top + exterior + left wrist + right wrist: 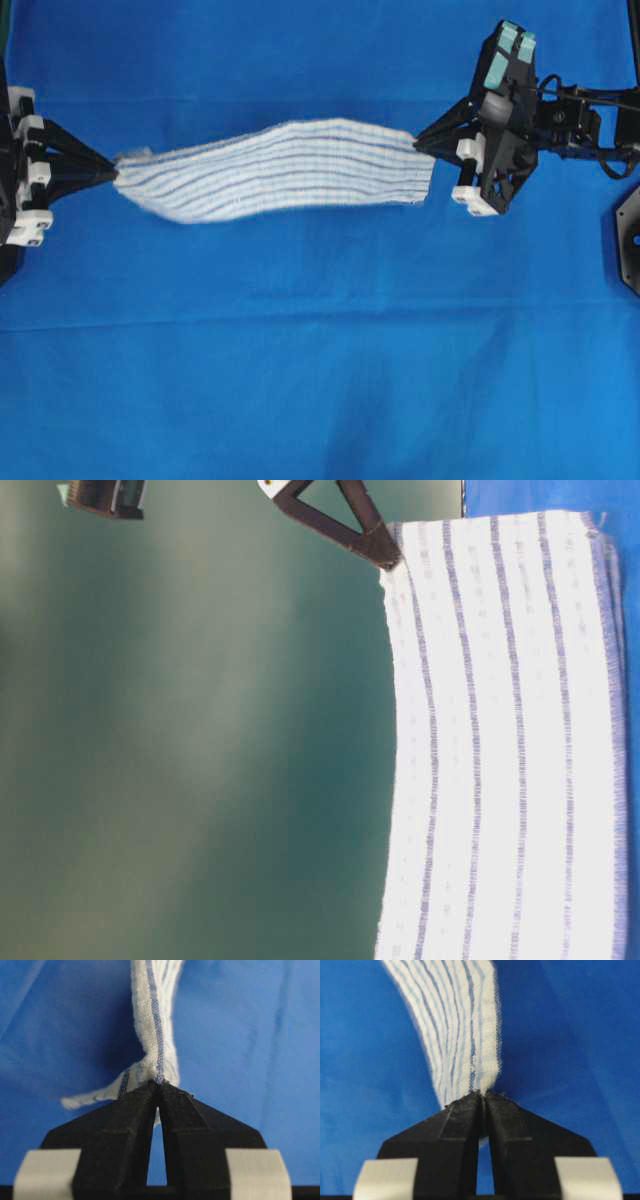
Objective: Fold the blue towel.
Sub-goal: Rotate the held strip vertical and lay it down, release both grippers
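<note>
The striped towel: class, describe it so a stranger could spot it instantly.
Find the blue tablecloth. Above its middle, the towel is stretched between the left gripper and right gripper, each shut on one end. It alone is white with thin dark-blue stripes.

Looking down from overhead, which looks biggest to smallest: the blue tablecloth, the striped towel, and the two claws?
1. Blue tablecloth, filling the view.
2. Striped towel.
3. Right gripper and left gripper: both partly cut off at the frame edges, so I won't rank them.
</note>
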Motion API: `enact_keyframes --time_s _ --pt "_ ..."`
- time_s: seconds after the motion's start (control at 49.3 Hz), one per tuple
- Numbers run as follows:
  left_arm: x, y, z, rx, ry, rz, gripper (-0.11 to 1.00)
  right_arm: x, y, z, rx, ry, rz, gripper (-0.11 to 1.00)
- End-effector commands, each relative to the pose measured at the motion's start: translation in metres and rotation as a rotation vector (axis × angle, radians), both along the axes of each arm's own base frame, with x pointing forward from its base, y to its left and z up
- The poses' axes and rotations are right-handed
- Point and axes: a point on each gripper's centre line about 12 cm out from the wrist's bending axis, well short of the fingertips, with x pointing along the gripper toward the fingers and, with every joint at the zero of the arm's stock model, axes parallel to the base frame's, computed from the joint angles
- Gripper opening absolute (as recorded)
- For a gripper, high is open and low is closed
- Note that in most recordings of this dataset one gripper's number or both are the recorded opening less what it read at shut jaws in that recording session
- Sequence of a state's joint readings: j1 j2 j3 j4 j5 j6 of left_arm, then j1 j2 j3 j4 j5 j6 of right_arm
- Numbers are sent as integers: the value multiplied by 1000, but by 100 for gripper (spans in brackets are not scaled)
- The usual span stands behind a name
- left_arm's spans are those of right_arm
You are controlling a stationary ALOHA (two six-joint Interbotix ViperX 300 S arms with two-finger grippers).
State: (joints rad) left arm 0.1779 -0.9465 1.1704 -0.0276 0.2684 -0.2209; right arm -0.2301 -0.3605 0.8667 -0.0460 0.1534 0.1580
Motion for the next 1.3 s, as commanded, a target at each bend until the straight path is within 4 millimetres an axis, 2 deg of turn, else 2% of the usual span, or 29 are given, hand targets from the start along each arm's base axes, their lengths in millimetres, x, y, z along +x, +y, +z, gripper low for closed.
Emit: enact_keyframes --time_s 0.0,0.102,0.223,0.629,0.914,1.076,1.279 --pt "4 -1 3 -3 -7 -6 1 5 -2 14 -6 -44 -4 5" --pt "5 -2 2 -12 -8 -10 1 8 -3 14 -8 -47 -4 5" --pt "11 -10 1 -42 -29 -36 1 17 -14 16 -19 -69 -27 5" --pt "56 -57 -3 -84 -164 -228 1 43 -80 26 -102 -87 -138 5" --pt "120 -77 -10 -71 -153 -278 1 49 -106 30 -152 -81 -165 5" --pt "160 -87 -5 -63 -154 -291 1 49 -118 34 -184 -87 -175 5" --pt "197 -102 3 -66 -180 -316 1 48 -132 36 -220 -99 -190 5"
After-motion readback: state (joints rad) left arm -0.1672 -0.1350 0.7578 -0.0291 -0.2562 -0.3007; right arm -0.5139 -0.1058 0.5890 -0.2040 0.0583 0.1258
